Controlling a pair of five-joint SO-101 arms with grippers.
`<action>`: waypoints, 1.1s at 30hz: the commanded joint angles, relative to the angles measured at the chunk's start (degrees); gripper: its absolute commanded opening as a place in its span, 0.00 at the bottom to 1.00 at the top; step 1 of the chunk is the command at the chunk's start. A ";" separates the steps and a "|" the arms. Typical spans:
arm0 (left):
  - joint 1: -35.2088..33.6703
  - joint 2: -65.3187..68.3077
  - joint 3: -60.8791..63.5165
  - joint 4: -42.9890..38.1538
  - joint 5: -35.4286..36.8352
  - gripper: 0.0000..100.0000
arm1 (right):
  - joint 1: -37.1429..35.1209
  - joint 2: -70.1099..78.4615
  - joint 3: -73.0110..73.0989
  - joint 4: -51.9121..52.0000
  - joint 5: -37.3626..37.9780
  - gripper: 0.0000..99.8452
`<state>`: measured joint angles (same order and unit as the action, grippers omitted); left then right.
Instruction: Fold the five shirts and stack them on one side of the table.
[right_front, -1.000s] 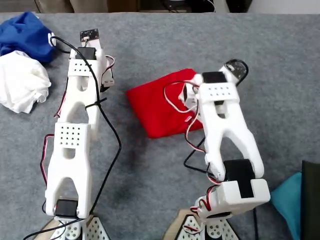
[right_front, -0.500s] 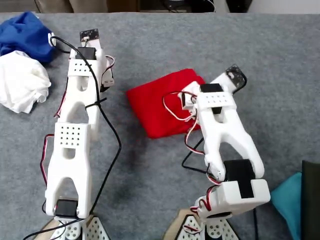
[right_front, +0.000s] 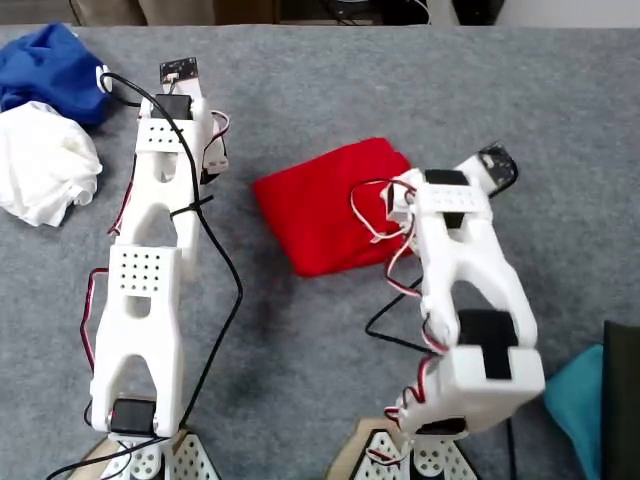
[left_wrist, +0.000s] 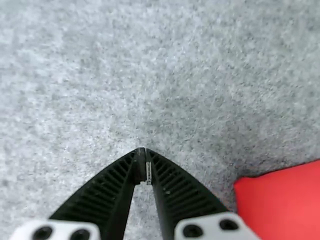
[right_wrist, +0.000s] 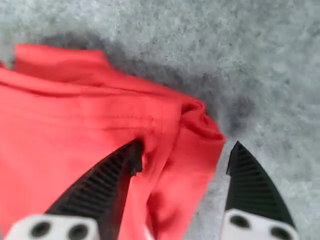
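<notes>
Item: red shirt (right_front: 325, 205), folded, one corner straddled by our right hand (right_wrist: 186, 146), spread apart, we judge to pinch that edge; our left hand (left_wrist: 142, 151), pressed together, hangs over grey surface (left_wrist: 150, 60) just beside the shirt.

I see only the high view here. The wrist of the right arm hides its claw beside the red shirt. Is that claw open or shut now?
Observer: Open. In the right wrist view the right claw straddles a corner of the red shirt: one finger is over the cloth, the other over the grey table.
Operator: Does the shirt lie flat at that corner?
Observer: No, the edge there is bunched into a raised fold.
Operator: And the left claw?
Observer: The left claw is shut on nothing, over the grey table.
</notes>
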<state>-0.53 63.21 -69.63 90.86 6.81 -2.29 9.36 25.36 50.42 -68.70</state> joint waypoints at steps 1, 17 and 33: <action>-0.18 -0.66 -0.09 -0.79 -0.35 0.02 | 0.48 4.44 -2.15 -2.20 0.44 0.28; -0.26 -0.66 -0.09 -0.79 -0.35 0.02 | 0.31 10.24 -5.58 -2.11 0.53 0.10; -0.26 -0.66 -0.09 -0.79 -0.35 0.02 | 0.75 9.98 -11.21 7.56 0.62 0.01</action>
<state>-0.53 63.21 -69.63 90.86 6.81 -1.32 18.51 18.07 54.81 -68.70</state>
